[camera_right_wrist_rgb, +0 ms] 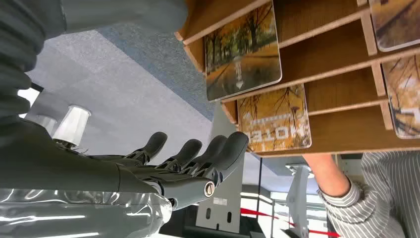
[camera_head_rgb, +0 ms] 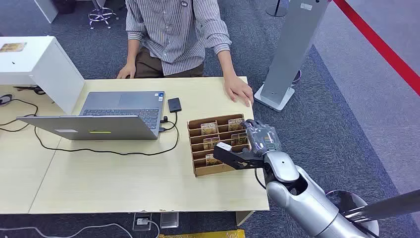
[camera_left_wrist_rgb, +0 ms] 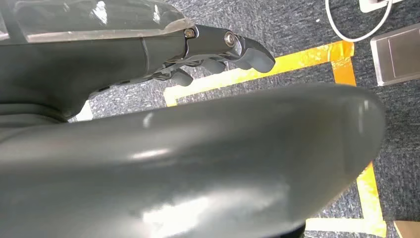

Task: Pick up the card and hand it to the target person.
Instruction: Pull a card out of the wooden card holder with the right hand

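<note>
Right hand hovers open at the right end of the cardboard card rack on the worktop, fingers spread beside the cards. Across sits a person, hand flat on the worktop near the card rack.

Person cut off above the shoulders (laptop screen unseen)

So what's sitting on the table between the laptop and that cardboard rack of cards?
In the head view, a small black device and its black cable lie between the laptop and the card rack.
</note>
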Tool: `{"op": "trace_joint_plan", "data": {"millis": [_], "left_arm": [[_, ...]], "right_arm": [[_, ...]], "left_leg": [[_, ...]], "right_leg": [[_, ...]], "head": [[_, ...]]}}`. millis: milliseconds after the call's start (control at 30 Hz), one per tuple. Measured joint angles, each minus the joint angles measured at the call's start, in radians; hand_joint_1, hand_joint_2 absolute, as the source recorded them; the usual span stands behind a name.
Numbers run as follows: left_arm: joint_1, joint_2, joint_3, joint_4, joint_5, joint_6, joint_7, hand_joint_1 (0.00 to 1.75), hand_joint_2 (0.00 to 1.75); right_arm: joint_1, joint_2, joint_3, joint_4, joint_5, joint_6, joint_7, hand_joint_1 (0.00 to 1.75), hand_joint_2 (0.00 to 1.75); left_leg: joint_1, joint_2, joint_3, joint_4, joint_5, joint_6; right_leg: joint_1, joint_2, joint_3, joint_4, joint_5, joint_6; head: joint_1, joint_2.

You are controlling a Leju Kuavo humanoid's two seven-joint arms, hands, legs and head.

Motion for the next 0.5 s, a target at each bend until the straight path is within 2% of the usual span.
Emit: {"op": "trace_joint_plan", "data": {"millis": [200, 500], "left_arm": [[0.000, 0.000, 0.000, 0.000, 0.000, 0.000, 0.001, 0.00, 0.00], [0.000, -0.001, 0.000, 0.000, 0.002, 0.001, 0.001, 0.00, 0.00]], "right_arm": [[-0.006, 0.001, 0.010, 0.012, -0.005, -0.001, -0.001, 0.58, 1.75], [-0.011, 0.002, 0.028, 0.025, -0.012, -0.002, -0.002, 0.74, 1.75]], "left_leg": [[0.000, 0.000, 0.000, 0.000, 0.000, 0.000], [0.000, 0.000, 0.000, 0.000, 0.000, 0.000]], "right_leg": [[0.000, 0.000, 0.000, 0.000, 0.000, 0.000], [0.000, 0.000, 0.000, 0.000, 0.000, 0.000]], "head": [[0.000, 0.000], [0.000, 0.000]]}}
